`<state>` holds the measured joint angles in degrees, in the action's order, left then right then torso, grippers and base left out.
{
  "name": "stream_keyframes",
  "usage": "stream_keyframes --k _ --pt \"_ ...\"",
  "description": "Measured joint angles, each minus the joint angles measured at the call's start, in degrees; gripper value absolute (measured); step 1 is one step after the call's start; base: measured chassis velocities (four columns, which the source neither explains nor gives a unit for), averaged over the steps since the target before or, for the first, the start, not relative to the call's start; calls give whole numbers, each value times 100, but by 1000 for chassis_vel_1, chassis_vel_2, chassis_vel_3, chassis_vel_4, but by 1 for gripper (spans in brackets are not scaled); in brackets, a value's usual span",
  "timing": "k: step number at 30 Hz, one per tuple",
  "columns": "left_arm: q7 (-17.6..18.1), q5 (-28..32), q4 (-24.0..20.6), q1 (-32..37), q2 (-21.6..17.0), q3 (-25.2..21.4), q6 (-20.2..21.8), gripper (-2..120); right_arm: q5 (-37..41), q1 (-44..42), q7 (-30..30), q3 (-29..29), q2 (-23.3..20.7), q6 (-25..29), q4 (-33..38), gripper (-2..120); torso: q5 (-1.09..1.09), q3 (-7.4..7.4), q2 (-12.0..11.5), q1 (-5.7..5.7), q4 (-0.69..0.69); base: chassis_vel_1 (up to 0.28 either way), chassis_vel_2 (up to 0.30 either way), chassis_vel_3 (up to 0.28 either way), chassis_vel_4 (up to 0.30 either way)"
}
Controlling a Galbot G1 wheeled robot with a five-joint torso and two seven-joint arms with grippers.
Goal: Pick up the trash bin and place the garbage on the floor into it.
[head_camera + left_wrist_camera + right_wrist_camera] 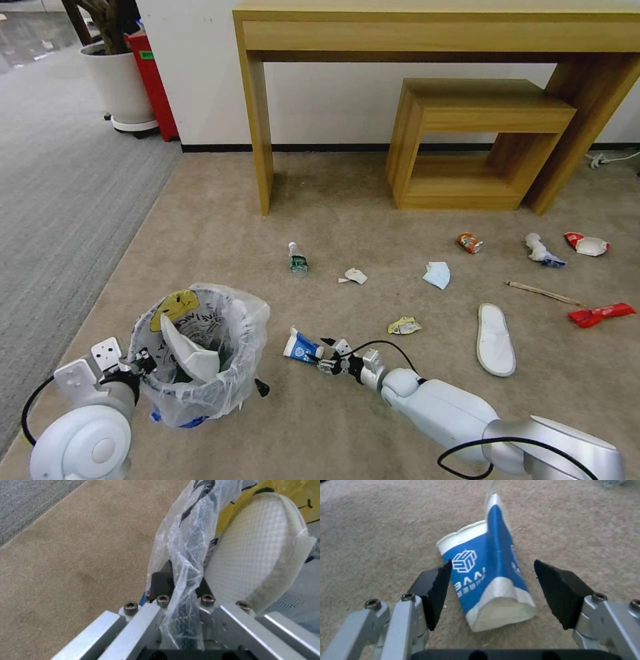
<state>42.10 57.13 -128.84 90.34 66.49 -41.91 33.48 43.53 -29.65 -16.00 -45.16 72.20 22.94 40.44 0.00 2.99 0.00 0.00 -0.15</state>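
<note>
You see the trash bin [200, 363], lined with crinkly clear plastic, upright with a white slipper [190, 353] inside, and just to its right the crushed blue-white carton [301, 348] on its side on the carpet.

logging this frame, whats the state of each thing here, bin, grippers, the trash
trash bin: upright, bag puffed over rim, slipper inside
left gripper: shut on the bin's rim and bag
right gripper: open, pads either side of the cup
cup: crushed, lying on the carpet
bottle: lying on its side
second slipper: flat on the floor
can: crushed
mask: crumpled
</note>
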Motion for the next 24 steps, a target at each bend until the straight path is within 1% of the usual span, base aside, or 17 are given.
stream_keyframes --k 7,9,11,13,15,16,17,18,19,20,22,23,24 --pt "-8 1 -102 60 -15 -34 -29 1 -4 107 -44 -244 209 23 -346 65 0 0 0 0 0 0 0 0 0" --pt "-20 1 -135 86 -1 -34 -38 1 -16 180 -70 -318 306 35 -516 59 0 0 0 0 0 0 0 0 0" --pt "-24 -2 -136 92 7 -34 -44 1 -21 209 -73 -338 340 39 -574 57 0 0 0 0 -1 0 0 0 0" --pt "-31 -17 -138 107 26 -35 -55 1 -47 275 -79 -367 440 70 -743 50 -1 0 0 0 0 0 0 0 0" --pt "-36 -20 -140 116 30 -34 -60 1 -57 290 -81 -370 470 76 -790 49 0 0 0 0 0 0 0 0 0" --pt "-47 -24 -147 128 34 -35 -70 1 -78 307 -94 -371 511 87 -865 43 0 0 0 0 0 0 0 0 0" --pt "-50 -26 -150 130 34 -34 -74 1 -92 310 -102 -369 527 91 -894 41 0 0 0 0 0 0 0 0 0" --pt "-56 -27 -157 131 34 -35 -83 1 -124 310 -111 -360 565 105 -961 36 0 0 0 0 -1 0 0 0 0" --pt "-56 -27 -157 131 34 -35 -83 1 -124 310 -111 -360 565 105 -961 36 0 0 0 0 -1 0 0 0 0" --pt "-59 -28 -160 129 34 -37 -92 1 -200 310 -124 -328 623 128 -1061 29 0 0 0 0 -1 0 0 0 0" --pt "-60 -29 -160 124 35 -34 -97 1 -303 307 -161 -276 693 162 -1191 21 0 0 0 0 -1 0 0 0 0" --pt "-60 -29 -160 124 35 -34 -97 1 -303 307 -161 -276 693 162 -1191 21 0 0 0 0 -1 0 0 0 0" --pt "-60 -32 -160 122 38 -30 -99 1 -333 304 -172 -257 716 170 -1235 17 0 0 0 0 0 0 0 0 0"
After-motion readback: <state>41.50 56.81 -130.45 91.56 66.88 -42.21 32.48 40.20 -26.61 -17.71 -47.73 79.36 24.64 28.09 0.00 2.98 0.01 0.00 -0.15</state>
